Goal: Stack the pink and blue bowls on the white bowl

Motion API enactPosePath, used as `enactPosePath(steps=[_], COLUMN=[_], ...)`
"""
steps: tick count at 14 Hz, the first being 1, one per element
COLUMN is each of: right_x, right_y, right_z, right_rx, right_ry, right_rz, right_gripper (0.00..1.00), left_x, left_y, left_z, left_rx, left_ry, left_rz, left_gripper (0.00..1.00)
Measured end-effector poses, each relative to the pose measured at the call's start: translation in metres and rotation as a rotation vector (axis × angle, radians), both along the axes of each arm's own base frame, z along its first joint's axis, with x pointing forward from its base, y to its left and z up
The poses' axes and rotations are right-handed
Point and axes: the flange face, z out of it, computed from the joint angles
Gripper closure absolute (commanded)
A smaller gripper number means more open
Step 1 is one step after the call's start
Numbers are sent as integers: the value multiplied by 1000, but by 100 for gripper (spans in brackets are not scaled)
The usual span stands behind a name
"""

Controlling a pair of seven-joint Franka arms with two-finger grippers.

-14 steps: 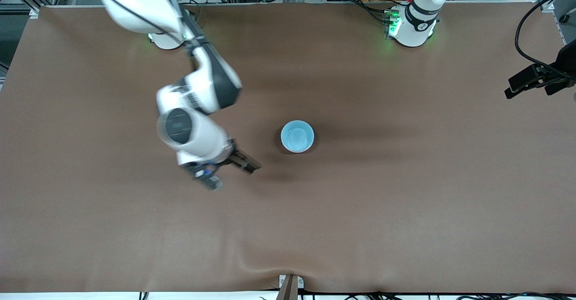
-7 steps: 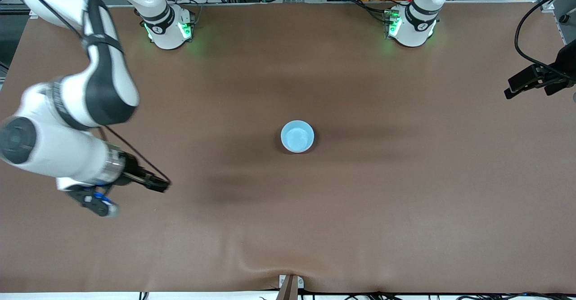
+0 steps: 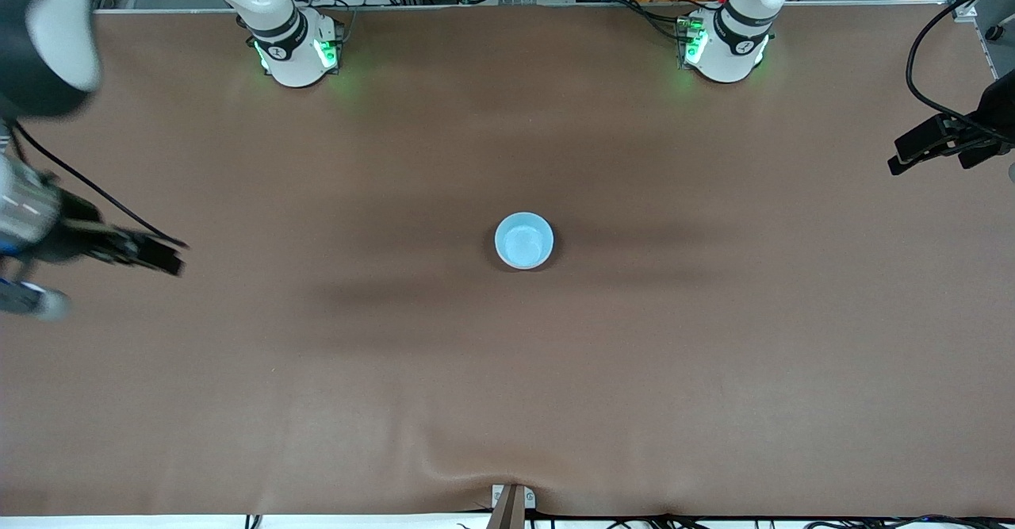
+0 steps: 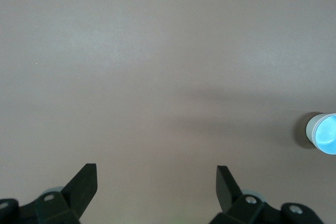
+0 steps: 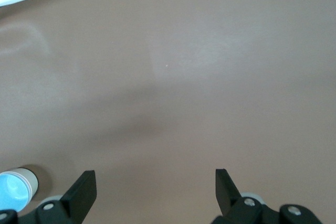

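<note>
You are looking at the right gripper (image 3: 151,255) hanging over the table (image 3: 507,402) at the right arm's end, at the edge of the front view. In the right wrist view its two dark fingers (image 5: 84,190) are standing wide apart with nothing between them, only bare brown cloth under them.

Moving across to the middle of the table, you are seeing the blue bowl (image 3: 523,240) sitting upright with its mouth up. It is well apart from both grippers. From the front camera only the blue bowl is showing. In the right wrist view a pale wall is showing under its blue rim (image 5: 14,187), and the left wrist view is showing the same pale side (image 4: 323,134); you cannot tell from this which bowls are sitting under it.

At the left arm's end you are seeing the left gripper (image 3: 924,148) waiting over the table's edge. Its fingers (image 4: 84,184) are also spread wide and are holding nothing.
</note>
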Motion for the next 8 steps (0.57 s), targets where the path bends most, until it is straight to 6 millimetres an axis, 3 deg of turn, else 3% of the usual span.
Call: enactPosePath(steps=[2, 3, 6, 8], right_x=[-28, -43, -83, -105], right_y=[-13, -16, -11, 4], right_z=[40, 51, 42, 31], right_rx=[2, 4, 0, -44], right_ry=[-29, -30, -7, 12], right_rz=[-6, -5, 20, 63], right_gripper=[0, 0, 0, 0], left_x=[0, 0, 0, 0], left_y=[0, 0, 0, 0], left_z=[0, 0, 0, 0], left_rx=[0, 0, 0, 0], left_ry=[0, 0, 0, -1], left_rz=[0, 0, 0, 0], left_gripper=[0, 0, 0, 0])
